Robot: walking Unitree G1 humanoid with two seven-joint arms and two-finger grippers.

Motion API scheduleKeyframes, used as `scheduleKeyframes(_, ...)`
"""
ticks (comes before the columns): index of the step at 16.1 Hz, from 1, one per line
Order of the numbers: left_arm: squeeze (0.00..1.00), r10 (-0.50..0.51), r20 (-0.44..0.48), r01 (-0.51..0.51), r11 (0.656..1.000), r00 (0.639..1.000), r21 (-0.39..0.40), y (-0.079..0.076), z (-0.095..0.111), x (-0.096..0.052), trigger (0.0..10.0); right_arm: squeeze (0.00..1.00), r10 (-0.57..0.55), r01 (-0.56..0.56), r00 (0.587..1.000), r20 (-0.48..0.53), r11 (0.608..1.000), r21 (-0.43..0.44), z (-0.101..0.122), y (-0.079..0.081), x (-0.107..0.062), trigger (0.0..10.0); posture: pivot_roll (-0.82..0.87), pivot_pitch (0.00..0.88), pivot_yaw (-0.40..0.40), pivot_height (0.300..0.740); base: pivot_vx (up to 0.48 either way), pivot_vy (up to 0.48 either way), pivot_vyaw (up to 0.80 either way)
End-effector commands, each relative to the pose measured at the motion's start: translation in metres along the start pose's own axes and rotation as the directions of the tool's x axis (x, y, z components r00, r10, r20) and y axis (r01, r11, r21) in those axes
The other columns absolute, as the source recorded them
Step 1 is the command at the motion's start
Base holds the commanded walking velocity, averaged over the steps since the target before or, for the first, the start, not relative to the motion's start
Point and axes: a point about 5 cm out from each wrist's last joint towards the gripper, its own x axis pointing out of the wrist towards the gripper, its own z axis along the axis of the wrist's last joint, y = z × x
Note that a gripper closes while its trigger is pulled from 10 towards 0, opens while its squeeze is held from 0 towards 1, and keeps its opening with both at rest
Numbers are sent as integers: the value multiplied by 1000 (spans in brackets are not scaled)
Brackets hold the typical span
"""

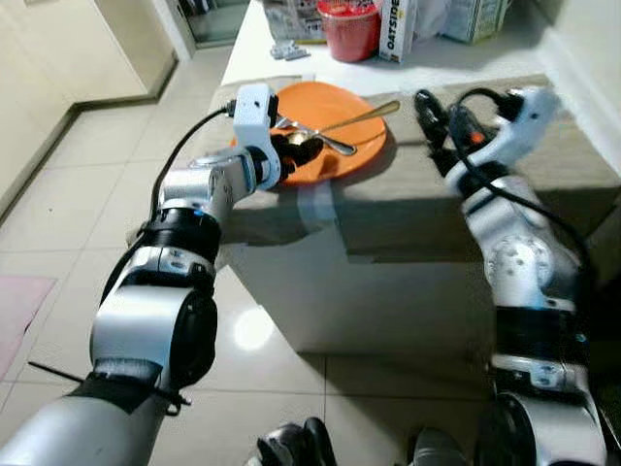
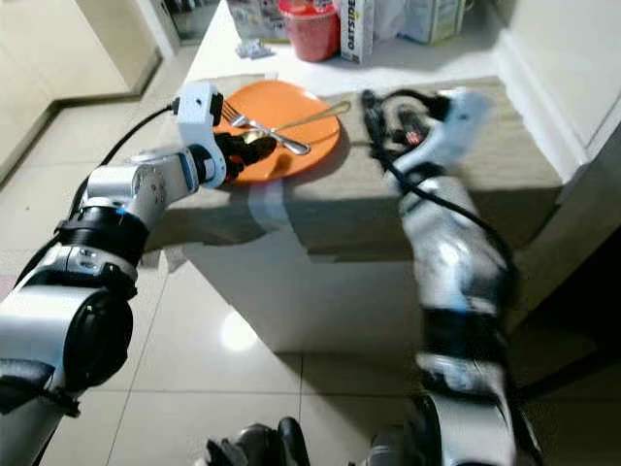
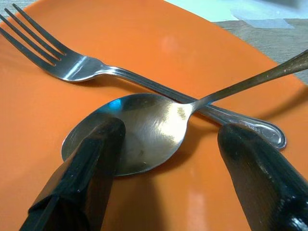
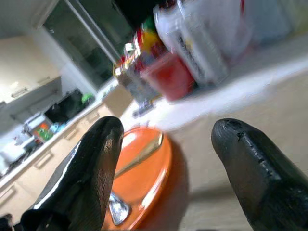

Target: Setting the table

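An orange plate (image 1: 335, 131) lay on the grey-brown table top (image 1: 543, 184), in the upper middle of the left eye view, near the table's left front corner. On the plate were a fork (image 3: 96, 72) and a spoon (image 3: 144, 125), crossed over each other: the handle of the spoon passed over the handle of the fork, and the spoon's bowl rested face up on the plate. The left gripper (image 3: 166, 159) was at the near left edge of the plate with its fingers spread wide; in the left wrist view one finger (image 3: 91, 154) touched the rim of the spoon's bowl, and the other stood to the right of the bowl, near the end of the fork's handle. It held nothing. The right gripper (image 1: 439, 118) was above the table, just to the right of the plate, in the upper right part of the left eye view; it was blurred there. In the right wrist view its two fingers (image 4: 86, 173) stood well apart with nothing between them, and the plate was seen behind. At the top of the frame, behind the plate, a red container (image 1: 349, 29) and a white box (image 1: 396, 29) with print stood on a white counter (image 1: 262, 49).
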Motion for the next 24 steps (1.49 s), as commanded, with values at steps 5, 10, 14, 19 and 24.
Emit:
scheduleKeyframes(5, 0, 0, -190, -14, 997, 982, -76, 2, -45, -1, 10000, 0, 50, -44, 998, -44, 989, 139, -23, 17, 36, 10000, -140, 145, 171, 740, 0, 0, 0)
scheduleKeyframes(10, 0, -3, -190, -13, 997, 982, -80, 0, -43, -5, 10000, 0, 61, -51, 997, -51, 982, 183, -32, 25, 52, 10000, -112, 150, 168, 740, 0, 0, 0)
scheduleKeyframes(14, 0, -4, -189, -12, 997, 982, -81, -2, -42, -8, 10000, 0, 36, -21, 997, -67, 978, 206, -41, 25, 55, 10000, -107, 151, 169, 740, 0, 0, 0)
scheduleKeyframes(19, 0, 0, -189, -16, 996, 982, -82, -2, -42, -9, 10000, 0, -1, 12, 998, -56, 980, 198, -42, 24, 59, 10000, -111, 152, 168, 740, 0, 0, 0)
scheduleKeyframes(24, 0, 2, -178, -18, 996, 984, -84, -3, -38, -10, 10000, 1000, -13, 28, 993, -115, 992, 122, -55, 27, 58, 10000, -110, 156, 165, 740, 0, 0, 0)
